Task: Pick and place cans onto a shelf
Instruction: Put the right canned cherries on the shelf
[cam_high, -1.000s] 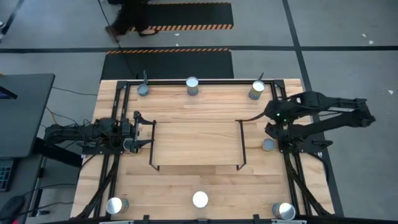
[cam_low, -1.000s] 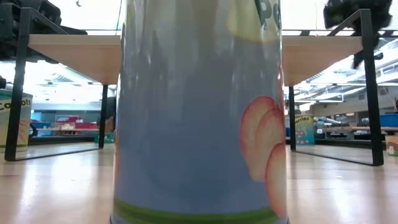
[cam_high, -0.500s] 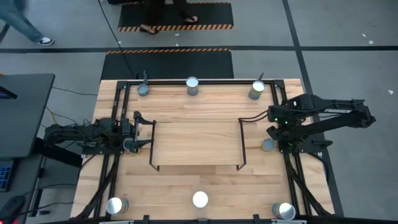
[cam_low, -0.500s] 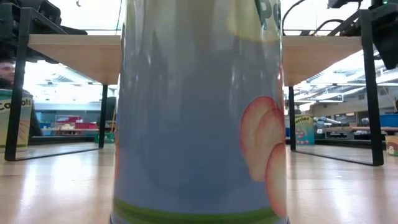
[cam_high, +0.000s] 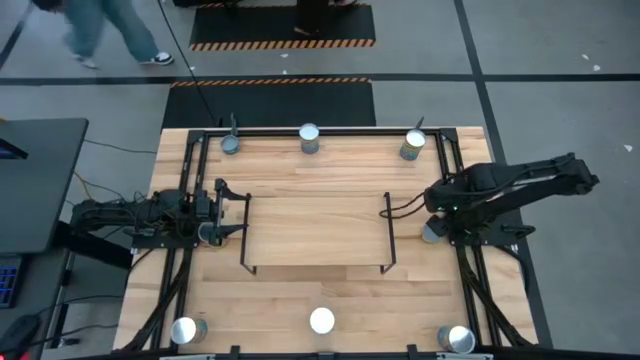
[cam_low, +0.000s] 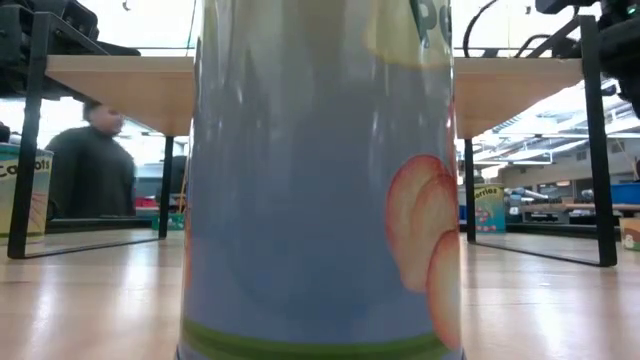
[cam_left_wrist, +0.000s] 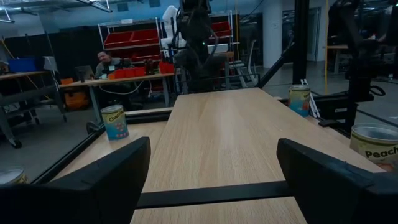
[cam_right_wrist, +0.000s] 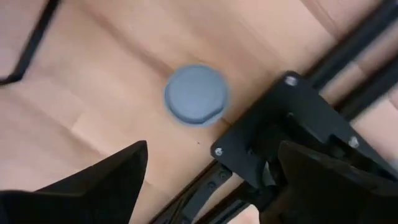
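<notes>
The high view is evenly bright, with only soft short shadows. In the low view a can (cam_low: 320, 180) stands very near the lens and is out of focus — bright light behind it washes out the room. The right wrist view is motion-blurred; the left wrist view is dimmer.

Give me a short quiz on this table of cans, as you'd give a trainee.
1. True or false: a can stands on the shelf.
2. Which hand is over a can: A left, B right?
3. How many cans line the table edge nearest the striped floor mat?
Key: 1 false, the shelf is bare. 2 B, the right hand, open. 3 three.
</notes>
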